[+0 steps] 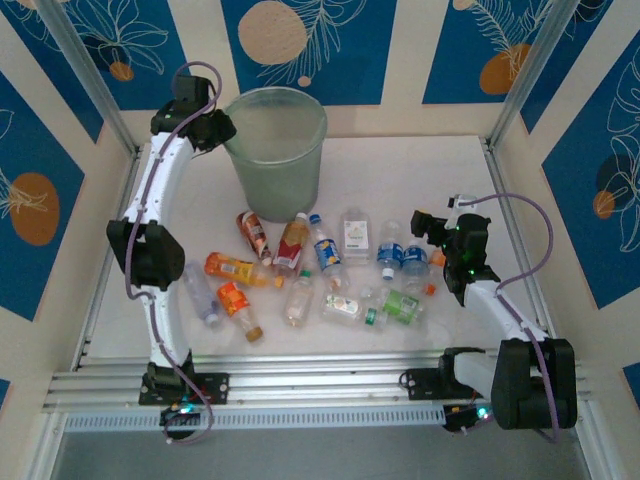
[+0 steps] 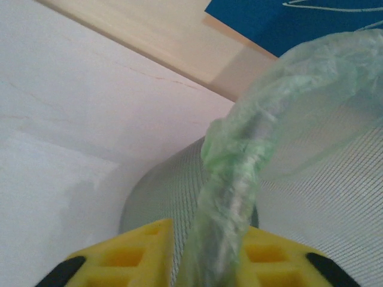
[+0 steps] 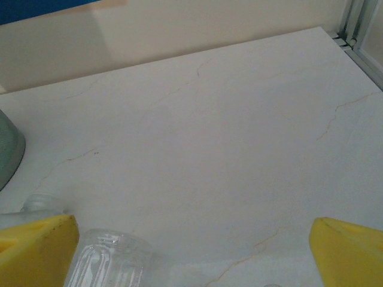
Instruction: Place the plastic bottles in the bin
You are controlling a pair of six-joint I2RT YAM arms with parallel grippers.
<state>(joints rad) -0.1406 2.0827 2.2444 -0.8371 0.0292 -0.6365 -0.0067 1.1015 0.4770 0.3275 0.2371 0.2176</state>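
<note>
While my left pincer (image 2: 206,254) pinches green bin liner (image 2: 239,179) at bin (image 1: 275,150) rim, jaws narrow, my right pincer (image 3: 191,233) hangs wide open over tabletop (image 1: 420,170) beside clear bottle (image 3: 108,260). About dozen plastic bottles (image 1: 327,258) lie before bin; seemingly none in yet.

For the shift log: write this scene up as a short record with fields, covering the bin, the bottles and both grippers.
bin: upright at the far side of the table, translucent, with a green liner
bottles: about a dozen lying scattered on the table between the arms; none visibly in the bin
left gripper: at the bin's rim, closed on the liner
right gripper: open, low over the table, a clear bottle beside one finger
task status: no bottle binned as far as can be seen
</note>
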